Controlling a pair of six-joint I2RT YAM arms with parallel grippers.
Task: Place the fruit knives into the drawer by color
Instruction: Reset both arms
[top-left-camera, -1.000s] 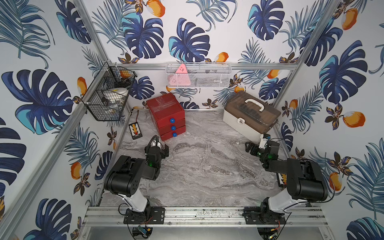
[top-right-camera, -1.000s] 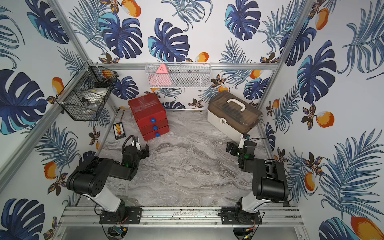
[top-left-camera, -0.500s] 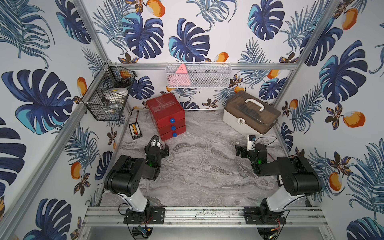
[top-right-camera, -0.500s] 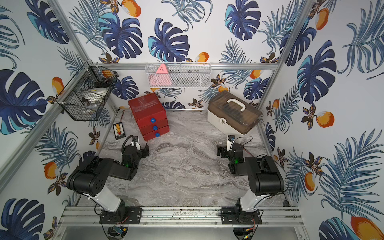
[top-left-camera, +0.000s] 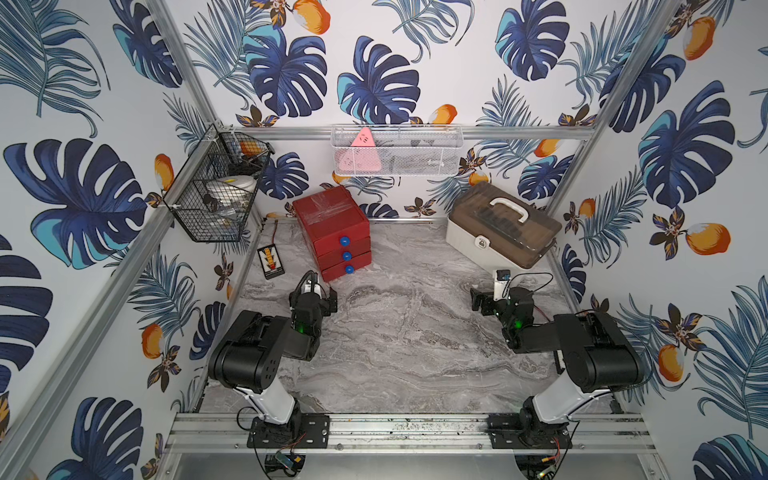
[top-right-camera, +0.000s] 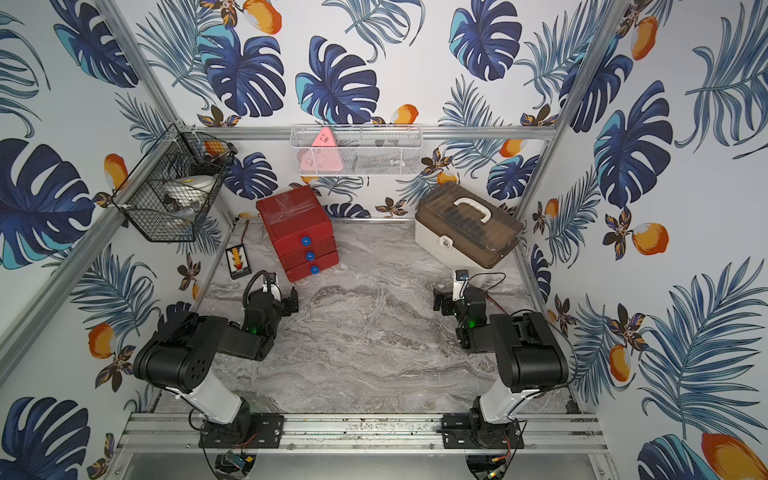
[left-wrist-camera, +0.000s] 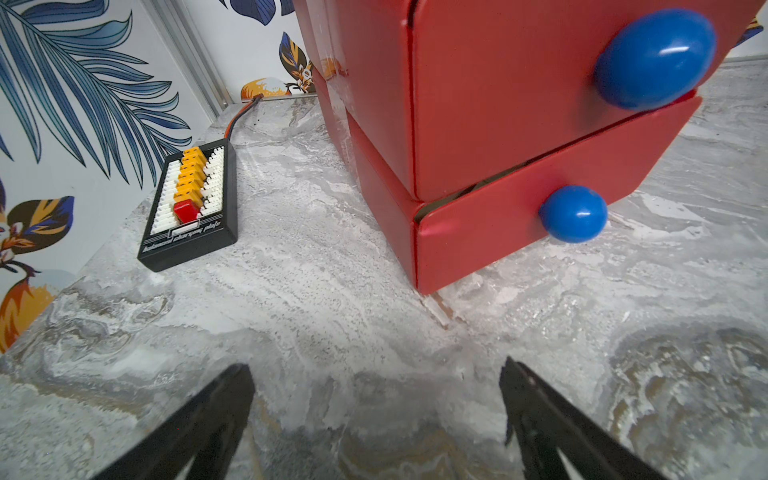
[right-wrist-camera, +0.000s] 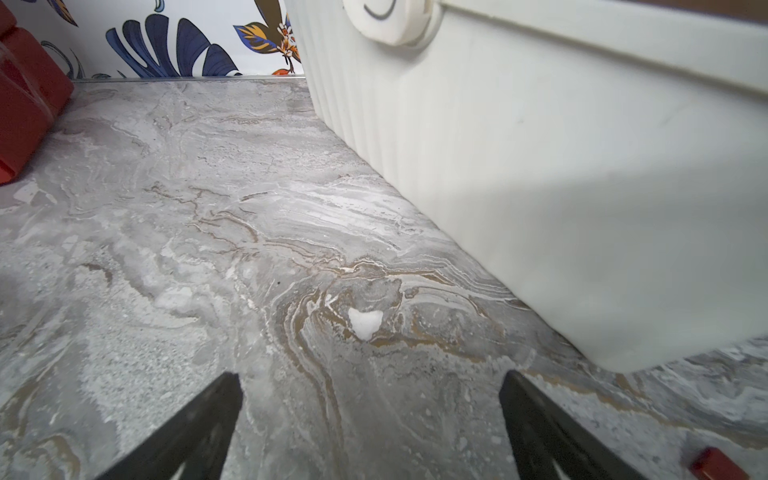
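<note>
Left wrist view: left fingers (left-wrist-camera: 208, 424) spread wide, empty, drawer (left-wrist-camera: 498, 124) just ahead. Right fingers (right-wrist-camera: 203, 424) equally parted, empty, beige case (right-wrist-camera: 582, 187) close ahead.

the right gripper (top-left-camera: 478, 300) has stopped after swinging inward, away from the marble table's (top-left-camera: 395, 332) right edge toward its middle.
</note>
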